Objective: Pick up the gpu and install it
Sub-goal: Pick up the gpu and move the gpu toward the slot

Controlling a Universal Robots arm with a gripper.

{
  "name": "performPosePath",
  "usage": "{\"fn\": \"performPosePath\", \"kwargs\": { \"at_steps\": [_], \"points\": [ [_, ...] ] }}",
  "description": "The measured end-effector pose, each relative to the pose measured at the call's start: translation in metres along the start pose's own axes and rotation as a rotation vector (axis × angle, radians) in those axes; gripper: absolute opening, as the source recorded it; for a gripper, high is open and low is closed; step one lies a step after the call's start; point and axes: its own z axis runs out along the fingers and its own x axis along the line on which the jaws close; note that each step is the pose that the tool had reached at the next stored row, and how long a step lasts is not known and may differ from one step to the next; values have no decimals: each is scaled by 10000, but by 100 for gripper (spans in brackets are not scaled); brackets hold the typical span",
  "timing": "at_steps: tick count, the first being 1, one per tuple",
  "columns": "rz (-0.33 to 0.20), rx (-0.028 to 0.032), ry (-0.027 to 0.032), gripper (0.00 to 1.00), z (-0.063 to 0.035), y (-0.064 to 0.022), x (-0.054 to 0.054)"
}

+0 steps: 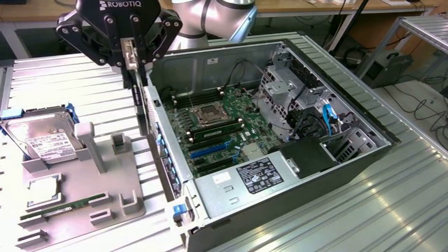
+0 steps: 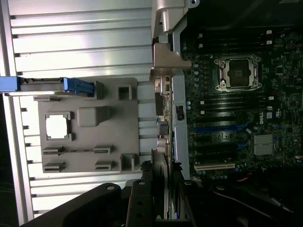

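Hanging edge-on from the jaws, the gpu (image 1: 138, 100) shows at about ten o'clock in the exterior view, a thin dark card running straight down from the black Robotiq head. The jaws are clamped on its upper end. Its lower end reaches the wall of the computer case (image 1: 364, 157) on the case's nine o'clock side; I cannot tell whether card and wall touch. The case lies open on the ribbed metal worktop (image 1: 350, 226), with the motherboard (image 1: 227, 128) facing up inside. The processor socket (image 1: 212, 114) sits toward twelve o'clock on the board, the blue expansion slots (image 1: 210, 148) toward six o'clock, and the labelled power supply (image 1: 260, 173) beyond them. At eight o'clock in that view a grey holder tray (image 1: 70, 226) rests just beside the case. It carries a hard drive (image 1: 43, 140) with a white label at its eleven o'clock corner, a square processor chip (image 1: 43, 190) and a slim green RAM stick (image 1: 63, 206) nearer six o'clock. From the wrist camera the gpu (image 2: 161, 182) stands between the two black fingers, in line with the case wall, the tray (image 2: 87, 146) on one side and the motherboard (image 2: 236, 118) on the other
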Motion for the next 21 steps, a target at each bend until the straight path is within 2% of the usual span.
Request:
{"fn": "performPosePath", "kwargs": {
  "at_steps": [21],
  "points": [
    [-2,36,-2,26,2,6,-86]
  ]
}}
